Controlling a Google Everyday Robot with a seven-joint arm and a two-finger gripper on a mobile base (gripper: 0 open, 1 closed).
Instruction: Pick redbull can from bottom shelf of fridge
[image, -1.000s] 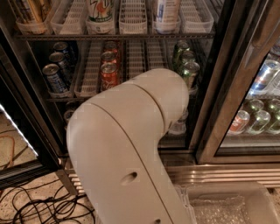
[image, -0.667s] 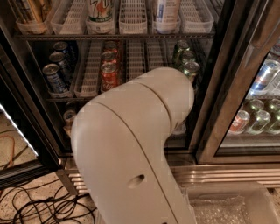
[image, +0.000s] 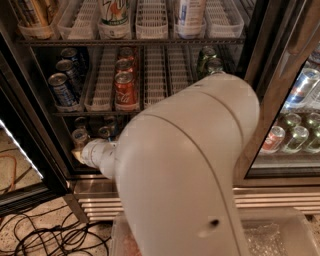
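The fridge (image: 261, 75) stands open in front of me. Slim silver-topped redbull cans (image: 80, 136) stand at the left of its bottom shelf (image: 70, 166), with more behind them. My white arm (image: 190, 165) fills the middle of the view and hides most of that shelf. Its wrist (image: 97, 152) reaches left into the bottom shelf. The gripper (image: 78, 154) is at the shelf's left front, just below and in front of the nearest redbull can. Whether it touches a can does not show.
The rack above holds dark-blue soda cans (image: 62, 90), red cans (image: 125, 87) and green cans (image: 207, 57). A closed glass door (image: 295, 130) with cans behind is at right. Cables (image: 45, 232) lie on the floor at left. The steel ribbed base (image: 280, 197) runs below.
The arm's bulk has shifted right and up. The wrist and gripper, hidden before, now show at the left of the bottom shelf beside the redbull cans.
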